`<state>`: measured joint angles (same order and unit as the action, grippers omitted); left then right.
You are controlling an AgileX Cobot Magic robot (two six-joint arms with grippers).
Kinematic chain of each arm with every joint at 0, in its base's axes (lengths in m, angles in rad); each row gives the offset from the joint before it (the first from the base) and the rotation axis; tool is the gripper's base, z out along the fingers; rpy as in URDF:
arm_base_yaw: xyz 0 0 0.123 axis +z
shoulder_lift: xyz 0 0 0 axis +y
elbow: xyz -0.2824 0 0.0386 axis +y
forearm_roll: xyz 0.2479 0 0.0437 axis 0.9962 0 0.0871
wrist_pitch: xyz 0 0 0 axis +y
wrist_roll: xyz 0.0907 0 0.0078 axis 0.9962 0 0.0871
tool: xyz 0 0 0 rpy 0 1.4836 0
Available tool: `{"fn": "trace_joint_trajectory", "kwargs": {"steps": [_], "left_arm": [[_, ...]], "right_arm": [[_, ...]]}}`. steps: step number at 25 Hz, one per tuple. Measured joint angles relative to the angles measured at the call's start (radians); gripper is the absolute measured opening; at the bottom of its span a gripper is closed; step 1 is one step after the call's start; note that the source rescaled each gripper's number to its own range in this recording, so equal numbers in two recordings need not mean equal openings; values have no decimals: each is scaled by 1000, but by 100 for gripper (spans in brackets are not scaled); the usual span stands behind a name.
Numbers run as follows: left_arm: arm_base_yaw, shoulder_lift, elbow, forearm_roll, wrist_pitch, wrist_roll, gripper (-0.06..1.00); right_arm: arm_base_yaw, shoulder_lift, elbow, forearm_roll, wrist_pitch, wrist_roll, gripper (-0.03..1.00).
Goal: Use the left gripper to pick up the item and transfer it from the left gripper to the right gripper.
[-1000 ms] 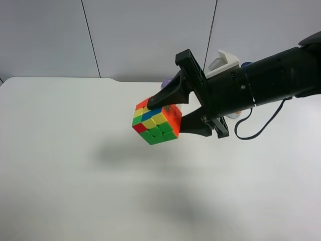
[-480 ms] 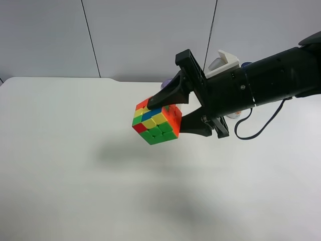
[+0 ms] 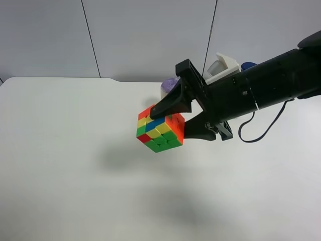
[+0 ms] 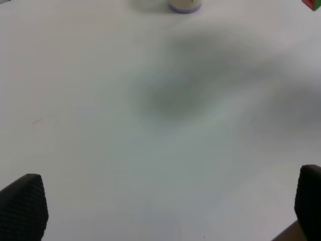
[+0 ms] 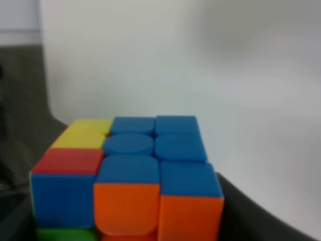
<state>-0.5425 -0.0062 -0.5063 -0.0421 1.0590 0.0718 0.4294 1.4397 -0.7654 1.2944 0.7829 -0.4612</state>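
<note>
The puzzle cube [image 3: 160, 130], with red, yellow, green, blue and orange squares, hangs in the air above the white table [image 3: 60, 160]. The right gripper [image 3: 170, 123], on the black arm with the rounded white wrist block [image 3: 224, 65], is shut on it, one finger above and one below. The right wrist view shows the cube [image 5: 130, 170] close up between the dark fingers [image 5: 20, 140]. The left gripper [image 4: 165, 211] is open and empty over bare table, its fingertips [image 4: 22, 206] far apart. A red corner of the cube [image 4: 314, 4] shows at that view's edge. The left gripper is out of the exterior view.
A purple-capped cream cylinder [image 3: 169, 86] stands on the table behind the cube; its base shows in the left wrist view [image 4: 184, 5]. A blue cap [image 3: 247, 65] peeks from behind the right arm. A black cable [image 3: 261, 128] hangs under that arm.
The right gripper and the cube have shifted slightly down and to the exterior view's right. The purple-capped cylinder now shows behind them.
</note>
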Motion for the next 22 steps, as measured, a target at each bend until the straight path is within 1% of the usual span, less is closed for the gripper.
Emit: {"fn": "trace_joint_trajectory", "kwargs": {"steps": [3, 6, 10, 12, 15, 16, 19, 22], "left_arm": [[55, 0, 0, 0, 1, 0, 100], [150, 0, 0, 0, 1, 0, 100], [306, 0, 0, 0, 0, 0, 100], [376, 0, 0, 0, 0, 0, 100], [467, 0, 0, 0, 0, 0, 100], [493, 0, 0, 0, 0, 0, 100], [545, 0, 0, 0, 0, 0, 100], [568, 0, 0, 0, 0, 1, 100]], "right_arm": [[0, 0, -3, -97, 1, 14, 0], [0, 1, -35, -260, 9, 101, 0], [0, 1, -117, -582, 53, 286, 0], [-1, 1, -162, -758, 85, 382, 0], [-20, 1, -218, -947, 135, 452, 0], [-39, 1, -226, -990, 140, 461, 0], [-120, 7, -230, -1059, 154, 471, 0], [-198, 40, -232, -1102, 158, 452, 0]]}}
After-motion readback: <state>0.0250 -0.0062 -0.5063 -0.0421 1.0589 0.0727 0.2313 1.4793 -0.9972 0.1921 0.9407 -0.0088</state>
